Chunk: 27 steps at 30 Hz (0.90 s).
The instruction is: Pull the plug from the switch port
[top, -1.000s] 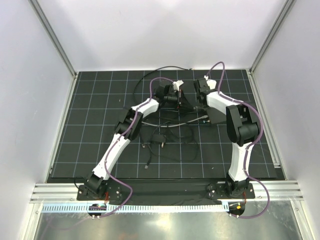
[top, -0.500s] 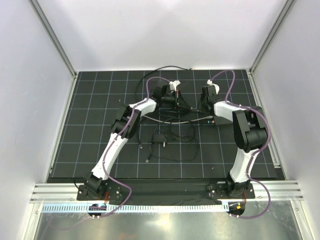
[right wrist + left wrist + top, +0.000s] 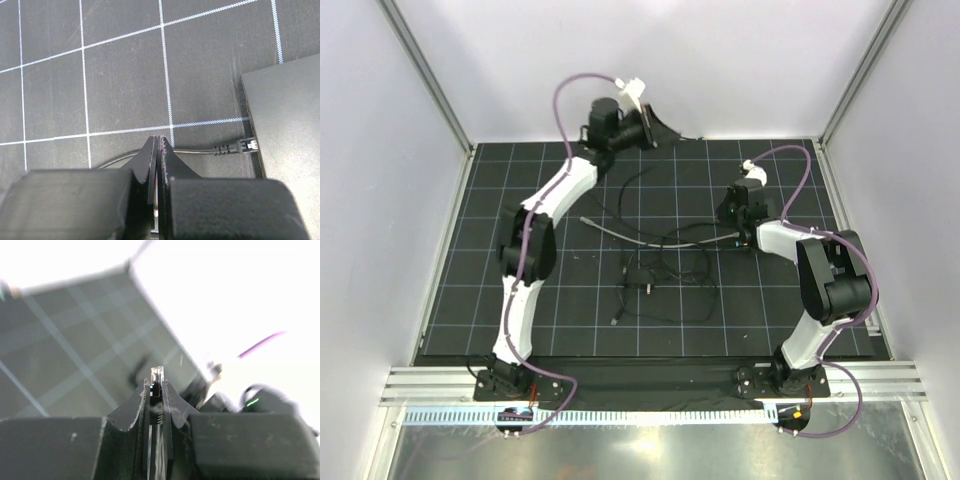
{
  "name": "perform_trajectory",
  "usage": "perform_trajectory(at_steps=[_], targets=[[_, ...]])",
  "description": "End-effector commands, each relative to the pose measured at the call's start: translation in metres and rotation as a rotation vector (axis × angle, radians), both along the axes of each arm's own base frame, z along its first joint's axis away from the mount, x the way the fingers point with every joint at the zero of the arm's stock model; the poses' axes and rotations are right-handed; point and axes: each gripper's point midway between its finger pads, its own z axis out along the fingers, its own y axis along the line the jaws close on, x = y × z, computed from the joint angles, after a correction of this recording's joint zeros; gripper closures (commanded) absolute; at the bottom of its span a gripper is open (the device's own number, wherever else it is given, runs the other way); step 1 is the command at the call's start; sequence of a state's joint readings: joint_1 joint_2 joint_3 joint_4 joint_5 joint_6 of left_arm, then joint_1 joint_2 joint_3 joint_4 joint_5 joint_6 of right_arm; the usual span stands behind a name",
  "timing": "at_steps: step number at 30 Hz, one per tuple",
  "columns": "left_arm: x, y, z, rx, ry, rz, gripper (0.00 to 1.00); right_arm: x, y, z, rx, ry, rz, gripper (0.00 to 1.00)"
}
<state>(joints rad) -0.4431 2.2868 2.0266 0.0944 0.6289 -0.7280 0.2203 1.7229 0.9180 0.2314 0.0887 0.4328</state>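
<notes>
**A:** Where is the plug?

**B:** The left gripper is clamped on a clear-tipped plug, whose tip pokes out past the fingers. It is held high over the far edge of the table. The flat matte-black rectangular box lies near the right edge. On its short side a switch port holds a second, black-booted plug.

**A:** How should this step be done well?

**B:** I judge the lifted plug to be free. The grip should stay firm on the plug body, and its cable should trail clear of the small black block with thin wires mid-table. If the seated plug is the target, it probably needs a straight pull away from the box edge, with the box steadied.

**A:** And the arms?

**B:** The left arm is stretched long toward the far edge with its wrist raised. The right arm is folded with its elbow high. The right gripper sits low over the black gridded mat beside the box. Its fingers are pressed together, and the cable passes under the tips.
</notes>
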Motion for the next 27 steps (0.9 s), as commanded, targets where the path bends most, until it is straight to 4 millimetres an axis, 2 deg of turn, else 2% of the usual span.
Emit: perform_trajectory(at_steps=[1, 2, 3, 5, 6, 10, 12, 13, 14, 16, 19, 20, 21, 23, 24, 25, 26, 27], targets=[[0.013, 0.034, 0.128, -0.119, -0.36, 0.127, 1.0, 0.013, -0.003, 0.037, 0.01, -0.146, -0.006, 0.97], [0.016, 0.04, 0.141, -0.126, -0.397, 0.15, 1.0, 0.011, -0.004, 0.039, 0.012, -0.151, -0.006, 0.97], [0.017, 0.047, 0.168, -0.125, -0.462, 0.167, 1.0, 0.011, -0.006, 0.04, 0.015, -0.156, -0.007, 0.97], [0.029, 0.059, 0.178, -0.102, -0.479, 0.187, 1.0, 0.009, -0.009, 0.041, 0.004, -0.165, -0.008, 0.97], [0.026, 0.066, 0.203, -0.1, -0.508, 0.19, 1.0, 0.008, -0.01, 0.046, 0.011, -0.175, -0.006, 0.97], [0.029, 0.09, 0.216, -0.087, -0.514, 0.22, 1.0, 0.008, -0.006, 0.053, 0.04, -0.215, 0.019, 0.97], [0.02, 0.108, 0.241, -0.101, -0.557, 0.247, 1.0, 0.009, -0.003, 0.053, 0.049, -0.221, 0.032, 0.97], [0.018, 0.112, 0.24, -0.089, -0.559, 0.252, 1.0, 0.01, -0.003, 0.053, 0.051, -0.226, 0.033, 0.97], [0.009, 0.12, 0.258, -0.084, -0.592, 0.279, 1.0, 0.009, -0.003, 0.052, 0.057, -0.225, 0.032, 0.97], [0.006, 0.132, 0.251, 0.017, -0.571, 0.323, 1.0, 0.009, -0.003, 0.049, 0.054, -0.21, 0.025, 0.97], [-0.008, 0.172, 0.239, 0.159, -0.477, 0.503, 1.0, 0.01, -0.007, 0.049, 0.047, -0.196, 0.007, 0.97], [-0.005, 0.19, 0.215, 0.233, -0.407, 0.576, 1.0, 0.01, -0.009, 0.049, 0.049, -0.196, 0.002, 0.97], [-0.016, 0.223, 0.205, 0.321, -0.32, 0.708, 1.0, 0.01, -0.009, 0.05, 0.053, -0.197, 0.002, 0.97], [-0.022, 0.27, 0.175, 0.438, -0.186, 0.888, 1.0, 0.009, -0.009, 0.052, 0.062, -0.198, 0.005, 0.97], [-0.031, 0.288, 0.143, 0.452, -0.035, 0.946, 1.0, 0.009, -0.008, 0.052, 0.064, -0.198, 0.007, 0.97], [-0.034, 0.317, 0.135, 0.411, 0.037, 0.986, 1.0, 0.009, -0.006, 0.053, 0.076, -0.201, 0.009, 0.97], [-0.037, 0.321, 0.123, 0.352, 0.106, 0.964, 1.0, 0.009, -0.004, 0.051, 0.082, -0.195, 0.017, 0.97], [-0.033, 0.325, 0.089, 0.288, 0.197, 0.955, 1.0, 0.01, -0.003, 0.052, 0.091, -0.198, 0.02, 0.97]])
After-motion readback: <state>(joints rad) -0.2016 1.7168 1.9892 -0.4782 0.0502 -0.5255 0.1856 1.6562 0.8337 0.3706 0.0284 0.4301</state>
